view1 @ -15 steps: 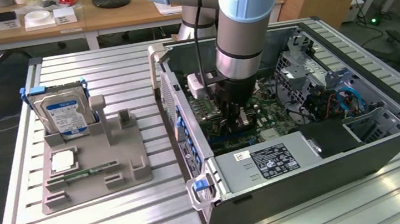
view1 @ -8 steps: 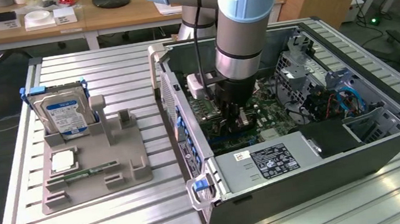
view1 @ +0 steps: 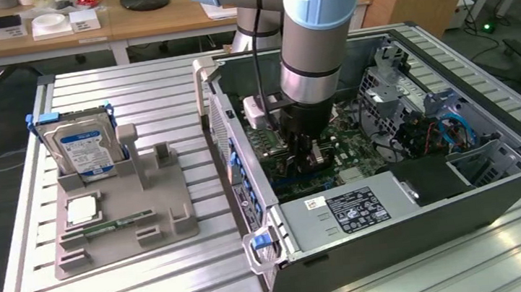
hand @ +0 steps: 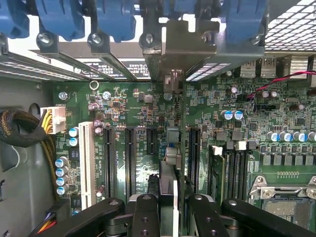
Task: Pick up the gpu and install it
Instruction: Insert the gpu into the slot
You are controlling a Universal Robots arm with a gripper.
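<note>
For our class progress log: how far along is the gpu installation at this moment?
Done: the gpu is picked up and is inside the computer case. In hand: the end effector grips it edge-on over the expansion slots of the motherboard. Left: it is not yet released, and whether it is seated in a slot cannot be told.

Arm reaches down into the open PC case. Gripper clamps the gpu just above the motherboard. Grey tray sits at the case's 9 o'clock. Hard drive stands upright at the tray's 11 o'clock, memory stick lies flat near its 6.
</note>
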